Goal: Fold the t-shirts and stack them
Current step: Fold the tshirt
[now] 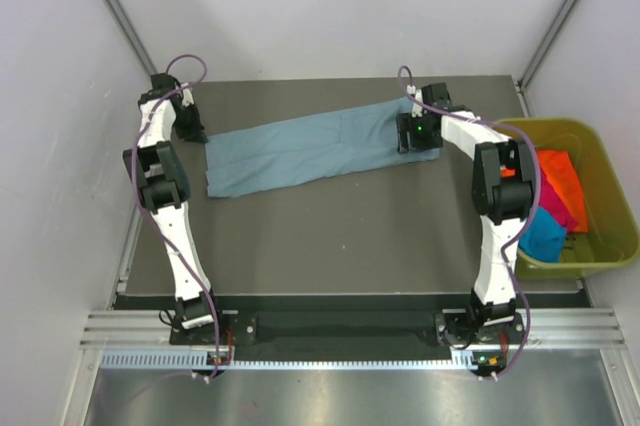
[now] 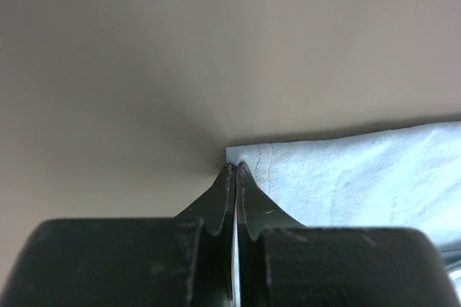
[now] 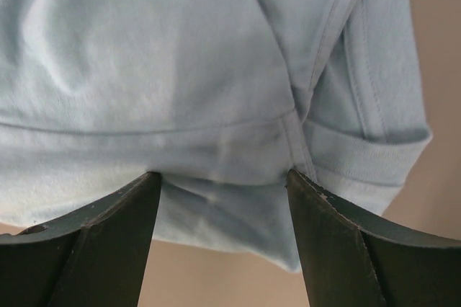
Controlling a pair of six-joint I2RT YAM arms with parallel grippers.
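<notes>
Grey-blue t-shirt lies folded into a long strip across the far half of the dark table, running left to right and slightly askew. Left gripper sits at the strip's left end, jaws pinched together on the hemmed corner. Right gripper is at the strip's right end, jaws spread wide, cloth bunched between the fingertips but not clamped. Well to the right is an olive-green bin holding the orange t-shirt, magenta t-shirt and turquoise t-shirt, all crumpled.
</notes>
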